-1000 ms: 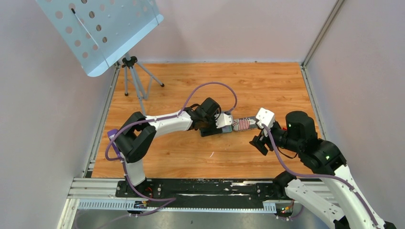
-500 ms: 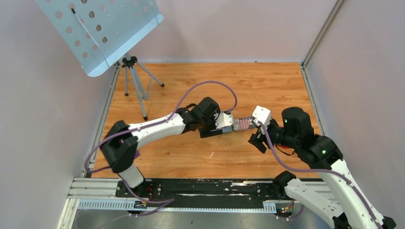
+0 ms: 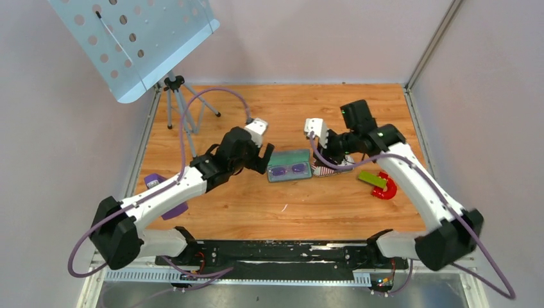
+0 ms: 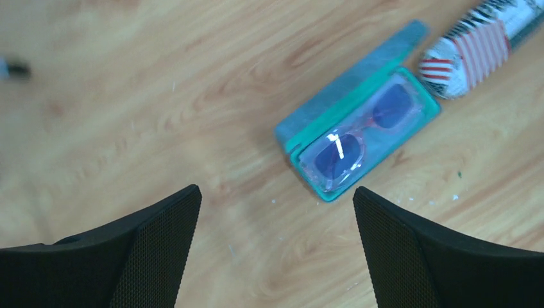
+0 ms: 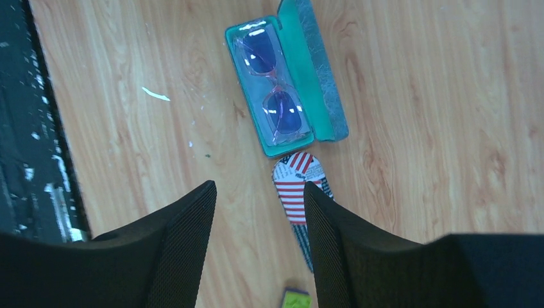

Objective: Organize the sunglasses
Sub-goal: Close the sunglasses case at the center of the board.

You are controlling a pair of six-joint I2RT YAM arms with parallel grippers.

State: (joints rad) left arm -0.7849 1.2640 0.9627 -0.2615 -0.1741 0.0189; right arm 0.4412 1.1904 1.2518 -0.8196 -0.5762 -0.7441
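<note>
The sunglasses [image 3: 287,170], a small pair with purple-pink lenses, lie inside an open teal case [image 3: 290,158] at mid-table. From the left wrist, the sunglasses [image 4: 356,138] sit ahead and to the right of my left gripper [image 4: 274,192], which is open above bare wood. The right wrist view shows the sunglasses [image 5: 272,86] in the case, well ahead of my right gripper [image 5: 258,189], also open and holding nothing. From above, the left gripper [image 3: 260,159] hovers left of the case and the right gripper [image 3: 330,154] to its right.
A flag-patterned case [image 3: 328,169] lies shut just right of the teal case, partly under the right gripper. A green and red object [image 3: 380,183] sits further right. A purple item [image 3: 154,181] lies at the left edge. A tripod [image 3: 183,106] with a perforated panel stands back left.
The left arm has lifted away from the teal case, which now shows open with the sunglasses inside. The left gripper has opened wider and drawn left; the right has swung to the back and narrowed slightly.
</note>
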